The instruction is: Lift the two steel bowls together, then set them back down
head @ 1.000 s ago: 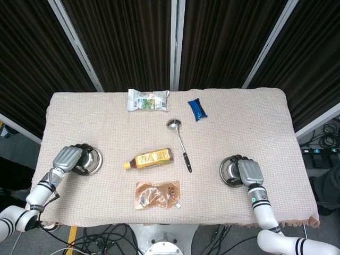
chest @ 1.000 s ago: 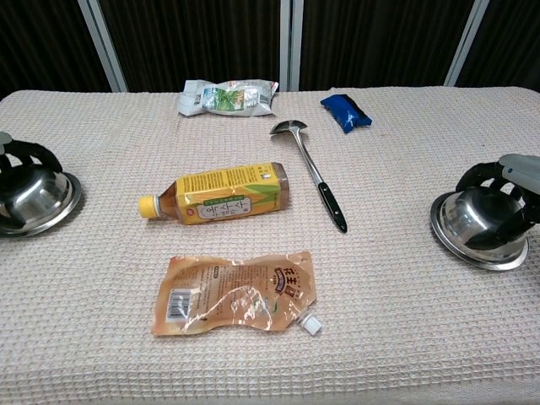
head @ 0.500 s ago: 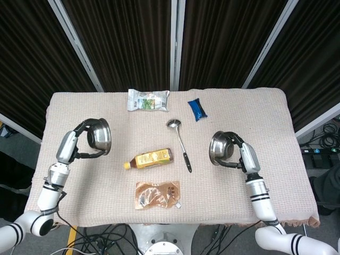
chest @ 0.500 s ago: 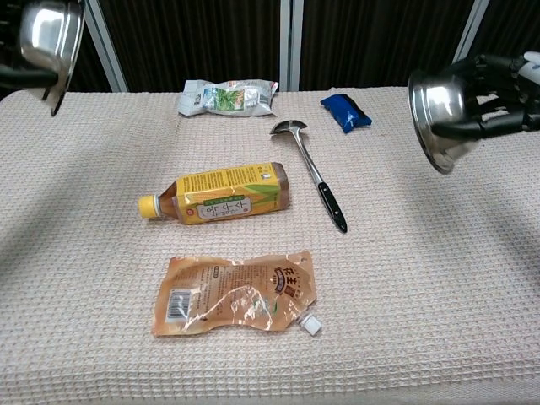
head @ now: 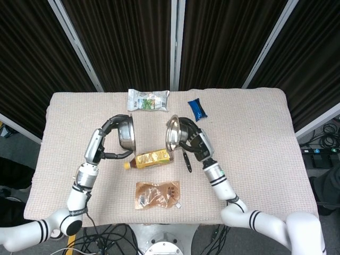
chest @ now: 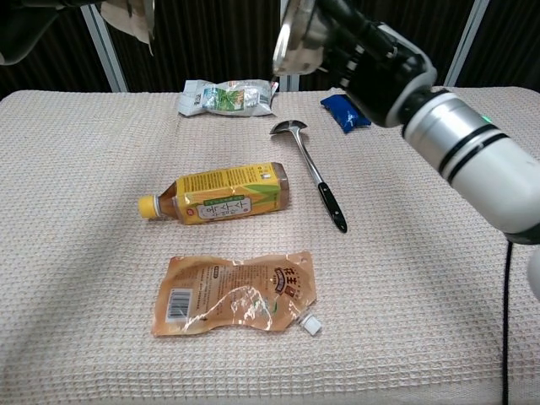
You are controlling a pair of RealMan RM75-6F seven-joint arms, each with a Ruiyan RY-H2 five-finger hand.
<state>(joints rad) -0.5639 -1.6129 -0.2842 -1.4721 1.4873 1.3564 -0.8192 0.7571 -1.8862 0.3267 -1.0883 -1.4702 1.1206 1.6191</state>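
Note:
Two steel bowls are held high over the middle of the table, both tipped on edge. My left hand (head: 106,139) grips the left bowl (head: 126,133), its fingers hooked over the rim. My right hand (head: 194,143) grips the right bowl (head: 172,135) the same way. A narrow gap separates the bowls, above the yellow bottle. In the chest view the left bowl (chest: 142,14) and left hand (chest: 38,21) sit at the top left edge, mostly cut off. The right bowl (chest: 295,38) and right hand (chest: 364,52) are at top centre.
On the beige cloth (head: 255,138) lie a yellow bottle (chest: 221,196), a black-handled ladle (chest: 316,181), a brown pouch (chest: 234,293), a green-white packet (chest: 226,97) and a blue packet (chest: 344,111) at the back. My right forearm (chest: 481,160) crosses the right side.
Both hands lifted the bowls off the table's left and right sides, then carried them up and inward. The bowls now hang near each other over the centre.

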